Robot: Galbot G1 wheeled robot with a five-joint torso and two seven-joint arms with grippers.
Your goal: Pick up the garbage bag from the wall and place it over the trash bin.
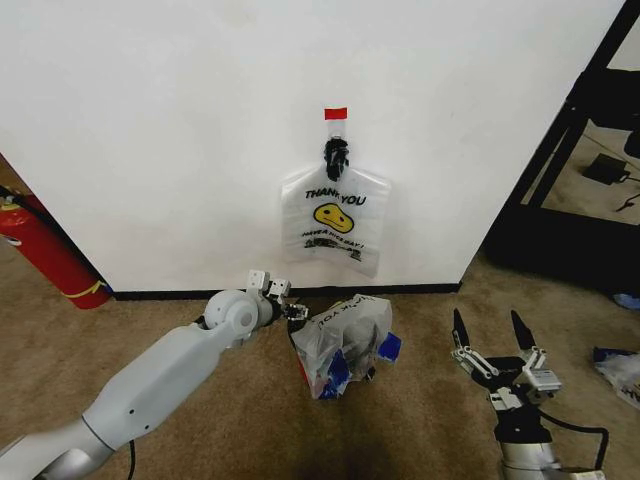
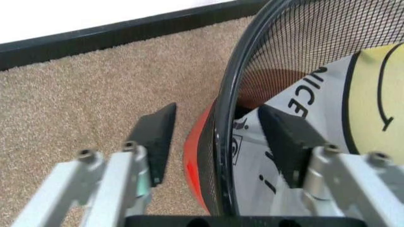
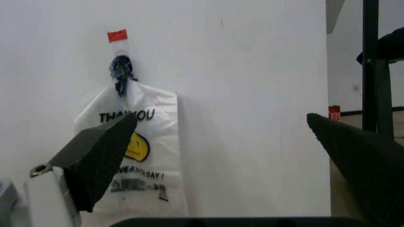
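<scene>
Left pincer (image 2: 218, 135) open astride trash bin (image 2: 222, 142) rim, arm outstretched

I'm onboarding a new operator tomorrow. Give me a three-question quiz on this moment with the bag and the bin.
1. True or false: the left gripper has its fingers open, one on each side of the trash bin rim.
2. Where is the garbage bag with the blue patches?
A. Hanging on the hook
B. Draped on the bin on the carpet
C. In the right gripper
3. Fill in: the right gripper is open, and its wrist view faces the flat bag hanging on the ___.

Key: 1 true; 2 B; 3 wall.
</scene>
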